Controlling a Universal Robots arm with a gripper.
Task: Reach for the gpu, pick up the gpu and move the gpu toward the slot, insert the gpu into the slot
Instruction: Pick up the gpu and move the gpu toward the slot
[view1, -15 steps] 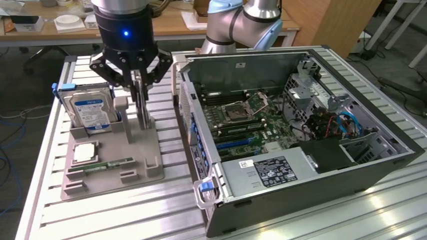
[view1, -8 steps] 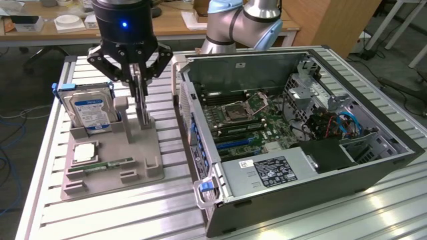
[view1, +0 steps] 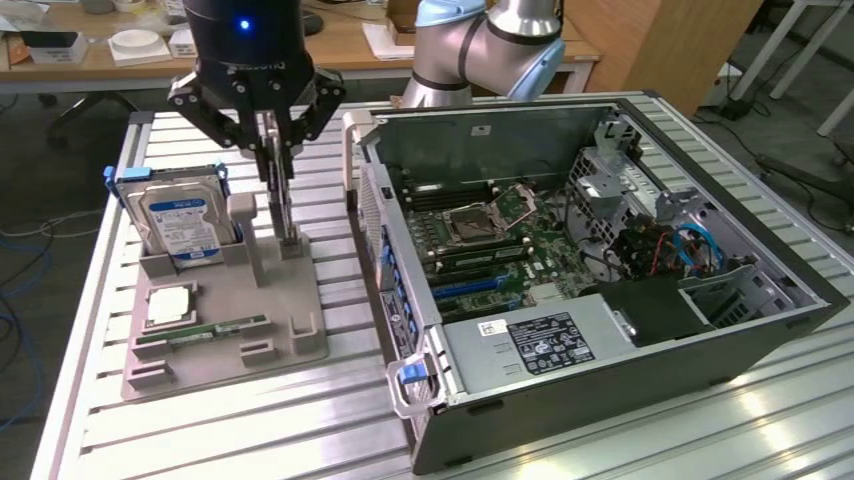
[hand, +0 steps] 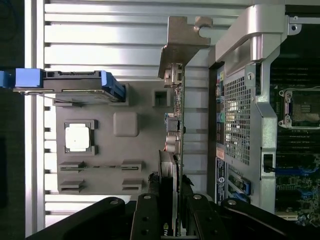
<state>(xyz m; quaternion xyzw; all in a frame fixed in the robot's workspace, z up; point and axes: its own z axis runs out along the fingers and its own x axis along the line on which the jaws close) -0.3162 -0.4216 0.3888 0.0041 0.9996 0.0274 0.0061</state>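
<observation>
The gpu (view1: 283, 205) hangs on edge, lifted out of the grey fixture (view1: 274, 305), a thin dark card at the exterior view's left of the open computer case. In the wrist view the gpu (hand: 176, 145) appears edge-on, with its silver bracket (hand: 181, 37) at the far end. My gripper (view1: 275, 160) hangs straight down over the card, its black fingers closed against both faces of the upper edge. The wrist view shows the gripper (hand: 173, 202) with a finger pressed on each side of the card. The blue slot (view1: 467, 284) lies on the motherboard inside the case.
The fixture holds a silver hard drive with a blue label (view1: 180, 220), a square processor (view1: 171, 303) and a green memory stick (view1: 220, 328). The open computer case (view1: 641, 330) stands close beside the card. A slatted metal table (view1: 200, 420) carries everything.
</observation>
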